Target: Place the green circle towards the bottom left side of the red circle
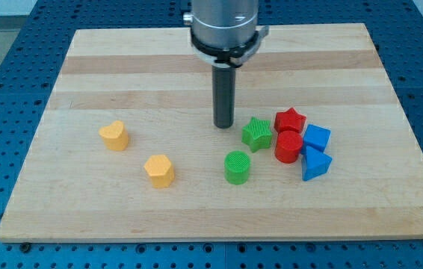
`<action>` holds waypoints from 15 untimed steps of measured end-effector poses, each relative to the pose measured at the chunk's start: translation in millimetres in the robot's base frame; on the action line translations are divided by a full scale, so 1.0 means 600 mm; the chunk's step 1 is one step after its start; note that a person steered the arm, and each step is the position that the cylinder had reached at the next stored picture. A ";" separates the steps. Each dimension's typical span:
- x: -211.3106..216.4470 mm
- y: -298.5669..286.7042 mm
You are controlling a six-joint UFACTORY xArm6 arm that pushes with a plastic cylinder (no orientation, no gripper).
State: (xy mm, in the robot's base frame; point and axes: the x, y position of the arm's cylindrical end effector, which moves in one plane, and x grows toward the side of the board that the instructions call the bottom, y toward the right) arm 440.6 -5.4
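A pale wooden worktop (122, 60), made of joined planks, is set on a blue perforated base (2, 45). Even light is cast, and only soft shadows are seen.

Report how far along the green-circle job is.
Mostly done: the green circle already lies toward the view's lower left of the red circle, a gap between them. In hand: my tip rests above the green circle, left of the green star, touching neither. Left: perhaps a nudge closer.
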 end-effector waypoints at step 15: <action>0.220 0.031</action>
State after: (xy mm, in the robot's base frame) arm 572.7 13.0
